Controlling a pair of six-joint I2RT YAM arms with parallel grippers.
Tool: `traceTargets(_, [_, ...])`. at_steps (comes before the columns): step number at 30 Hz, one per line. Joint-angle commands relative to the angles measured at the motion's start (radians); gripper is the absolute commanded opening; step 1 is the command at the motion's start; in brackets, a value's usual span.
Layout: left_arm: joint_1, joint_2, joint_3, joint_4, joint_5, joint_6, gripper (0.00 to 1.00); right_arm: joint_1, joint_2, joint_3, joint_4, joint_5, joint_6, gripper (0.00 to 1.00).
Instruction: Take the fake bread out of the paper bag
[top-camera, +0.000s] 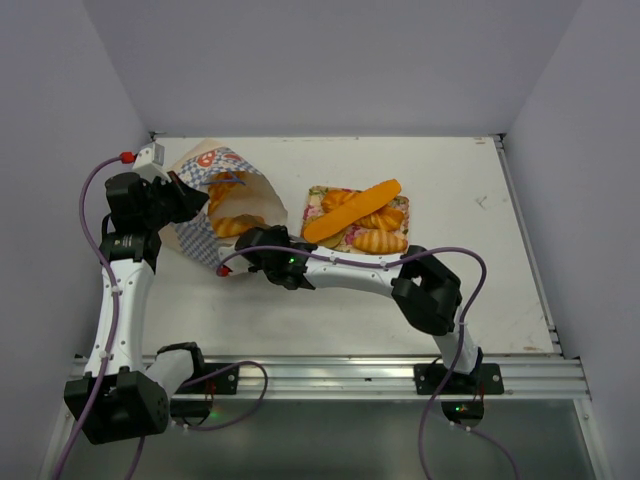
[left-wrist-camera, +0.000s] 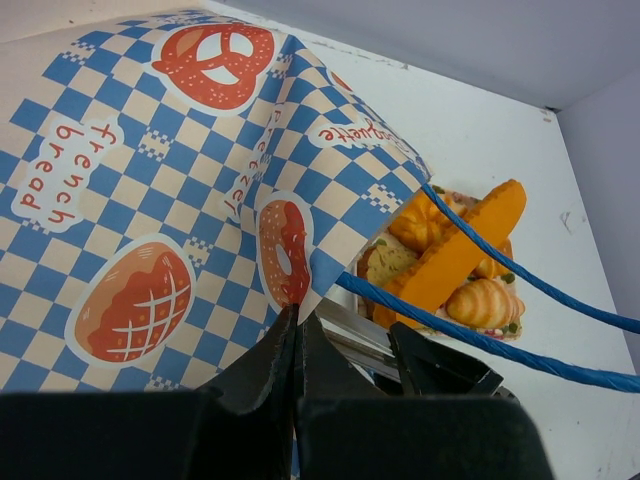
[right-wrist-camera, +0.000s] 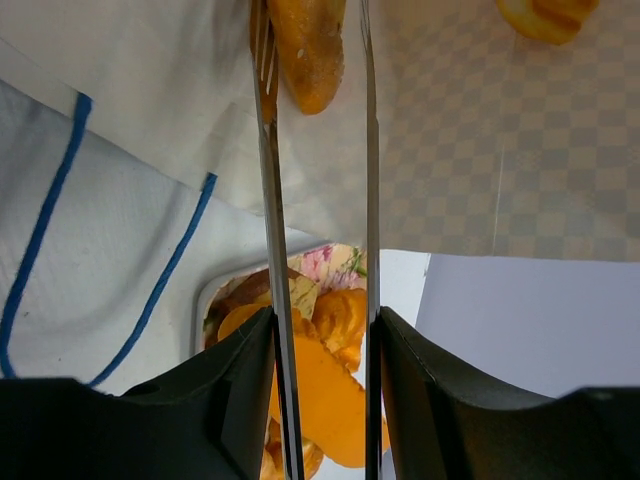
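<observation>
The paper bag (top-camera: 200, 175) lies on its side at the left, its mouth facing the tray. Several golden fake breads (top-camera: 232, 222) show inside it. My left gripper (top-camera: 185, 200) is shut on the bag's edge (left-wrist-camera: 297, 310), holding the mouth open. My right gripper (top-camera: 262, 243) holds a pair of metal tongs (right-wrist-camera: 268, 200) that reach into the bag. A golden loaf (right-wrist-camera: 310, 45) sits between the tong tips; whether they touch it I cannot tell. Another loaf (right-wrist-camera: 548, 15) lies deeper in the bag. Out of the bag, a long orange stick (top-camera: 355, 210) rests across braided loaves.
The floral tray (top-camera: 318, 193) stands just right of the bag and holds several breads. The bag's blue cord handles (left-wrist-camera: 480, 340) hang across its mouth near the tongs. White walls close in the table at the back and on both sides.
</observation>
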Motion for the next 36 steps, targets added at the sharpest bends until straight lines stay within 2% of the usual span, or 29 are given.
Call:
traceTargets(1, [0.008, -0.005, 0.030, 0.010, 0.030, -0.003, 0.00, -0.004, -0.042, 0.022, 0.073, 0.029, -0.013, 0.47])
traceTargets(15, [0.008, -0.007, 0.036, 0.004, 0.031, -0.003, 0.00, -0.009, 0.019, 0.039, 0.067, 0.027, -0.025, 0.46])
traceTargets(21, [0.008, -0.010, 0.036, 0.004, 0.031, -0.001, 0.00, -0.026, 0.042, 0.053, 0.067, 0.029, -0.025, 0.42])
traceTargets(24, [0.008, -0.010, 0.033, 0.004, 0.031, 0.000, 0.00, -0.034, 0.044, 0.055, 0.059, 0.024, -0.022, 0.36])
traceTargets(27, [0.006, -0.007, 0.030, 0.005, 0.028, 0.000, 0.00, -0.035, 0.030, 0.053, 0.047, 0.010, -0.011, 0.21])
traceTargets(32, [0.008, 0.000, 0.032, 0.007, 0.019, 0.003, 0.00, -0.035, -0.031, 0.056, -0.001, -0.020, 0.018, 0.08])
traceTargets(33, [0.008, 0.003, 0.030, 0.008, 0.018, 0.005, 0.00, -0.035, -0.044, 0.058, -0.011, -0.034, 0.030, 0.03])
traceTargets(36, [0.008, 0.009, 0.030, 0.018, 0.021, -0.001, 0.00, -0.035, -0.096, 0.061, -0.047, -0.051, 0.052, 0.00])
